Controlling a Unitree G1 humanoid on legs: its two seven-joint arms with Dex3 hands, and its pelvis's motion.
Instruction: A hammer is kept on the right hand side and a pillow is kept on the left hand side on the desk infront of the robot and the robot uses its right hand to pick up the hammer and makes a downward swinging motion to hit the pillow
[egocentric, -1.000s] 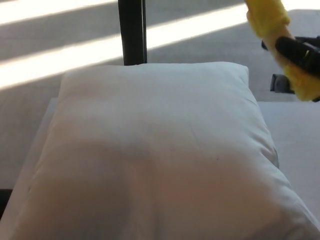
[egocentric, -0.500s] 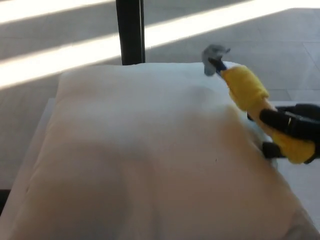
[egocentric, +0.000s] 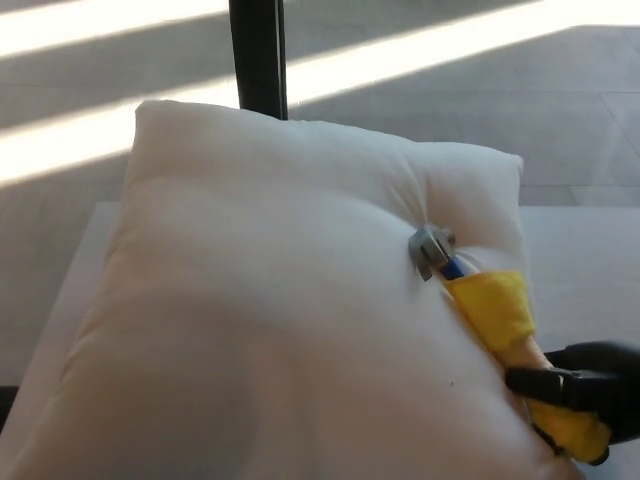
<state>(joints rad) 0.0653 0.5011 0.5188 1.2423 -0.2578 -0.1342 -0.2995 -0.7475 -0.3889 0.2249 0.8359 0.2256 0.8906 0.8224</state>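
While the right hand (egocentric: 580, 392) gripped the hammer (egocentric: 478, 305) by its yellow handle, the head was sunk into the pillow (egocentric: 280, 320), apparently near the far-right corner. Better: strike nearer centre, w/ grip firm. Left hand unseen.

Only the right hand (egocentric: 585, 388) shows, at the lower right edge of the head view. It is black all over, with a smooth, slightly glossy casing that catches a dull sheen along its top. Its thick fingers (egocentric: 535, 381) are rounded and blunt, with a narrow seam running along them; no cables, screws or markings can be made out, and the picture there is too soft to tell more.
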